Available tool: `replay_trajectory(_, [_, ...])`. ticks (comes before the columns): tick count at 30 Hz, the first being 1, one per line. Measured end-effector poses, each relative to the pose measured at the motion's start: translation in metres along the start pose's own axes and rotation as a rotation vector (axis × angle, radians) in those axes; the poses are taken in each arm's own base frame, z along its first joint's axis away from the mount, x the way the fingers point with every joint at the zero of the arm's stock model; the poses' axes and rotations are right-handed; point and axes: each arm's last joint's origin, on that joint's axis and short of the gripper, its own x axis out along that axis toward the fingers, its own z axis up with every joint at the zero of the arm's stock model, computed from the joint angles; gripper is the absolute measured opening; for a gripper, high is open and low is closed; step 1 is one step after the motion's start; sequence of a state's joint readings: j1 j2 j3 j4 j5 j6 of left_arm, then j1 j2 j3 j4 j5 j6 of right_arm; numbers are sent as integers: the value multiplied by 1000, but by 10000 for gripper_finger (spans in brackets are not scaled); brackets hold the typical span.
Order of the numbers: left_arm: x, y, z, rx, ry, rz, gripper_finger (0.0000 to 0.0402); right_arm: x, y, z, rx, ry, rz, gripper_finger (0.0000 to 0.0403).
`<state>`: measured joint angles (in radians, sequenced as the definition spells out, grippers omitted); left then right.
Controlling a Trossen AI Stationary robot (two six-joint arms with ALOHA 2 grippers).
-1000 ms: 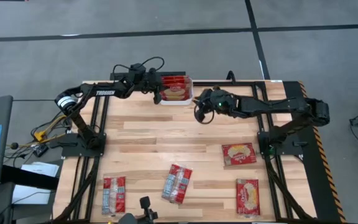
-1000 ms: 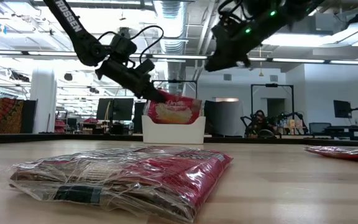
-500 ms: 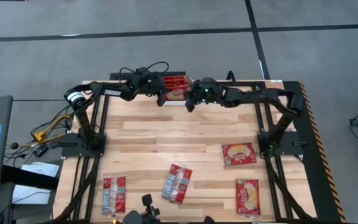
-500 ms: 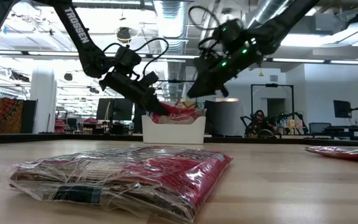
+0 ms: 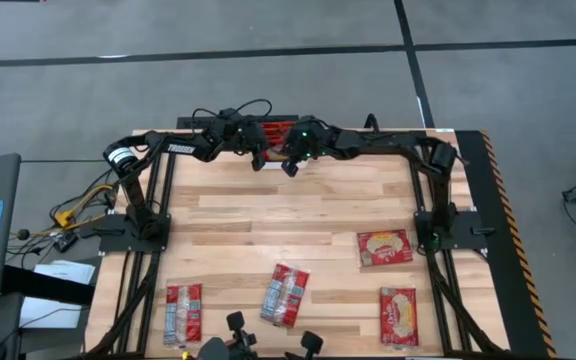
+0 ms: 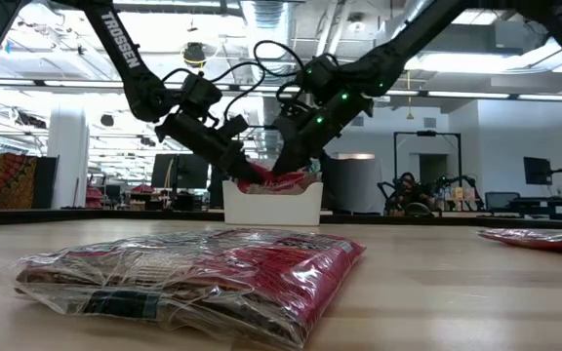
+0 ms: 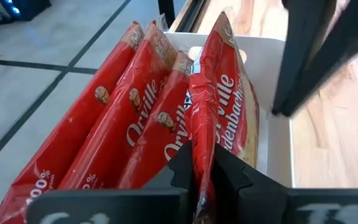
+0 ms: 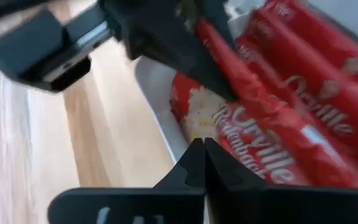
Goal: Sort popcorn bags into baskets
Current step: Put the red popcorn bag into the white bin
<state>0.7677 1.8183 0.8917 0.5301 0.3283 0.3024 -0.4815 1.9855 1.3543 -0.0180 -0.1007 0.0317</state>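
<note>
At the top centre of the high view, the left gripper pinched a flat red popcorn packet standing on edge in the small white plastic bin. The right gripper, fingers pressed together, hovered just beside that packet over the bin.

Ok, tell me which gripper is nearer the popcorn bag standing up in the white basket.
Left. The left gripper is shut on that popcorn bag, pinching its edge inside the white basket. The right gripper, fingers shut, hovers just above the basket beside the bag, not holding it.
</note>
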Motion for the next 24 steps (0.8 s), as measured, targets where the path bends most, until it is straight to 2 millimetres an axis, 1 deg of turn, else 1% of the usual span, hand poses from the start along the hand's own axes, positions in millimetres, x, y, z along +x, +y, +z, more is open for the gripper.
replay_trajectory(3, [0, 0, 0, -1, 0, 0, 15, 7, -2, -2, -3, 41, 27, 14])
replay_trajectory(5, [0, 0, 0, -1, 1, 1, 15, 14, -4, -2, -7, 36, 32, 10])
replay_trajectory(8, [0, 0, 0, -8, 2, 0, 15, 20, -7, -7, -3, 58, 31, 5])
replay_trajectory(10, [0, 0, 0, -17, 2, 0, 15, 20, -10, -10, 5, 77, 19, 7])
replay_trajectory(13, [0, 0, 0, -20, 1, 0, 16, 19, -13, -8, 8, 69, 13, 10])
replay_trajectory(16, [0, 0, 0, -22, -1, -3, 16, 18, -17, -11, 14, 90, 6, 6])
replay_trajectory(20, [0, 0, 0, -27, 0, -1, 16, 17, -23, -15, -35, 135, 1, 6])
replay_trajectory(24, [0, 0, 0, -33, 0, -1, 16, 18, -28, -20, -131, 171, 21, 5])
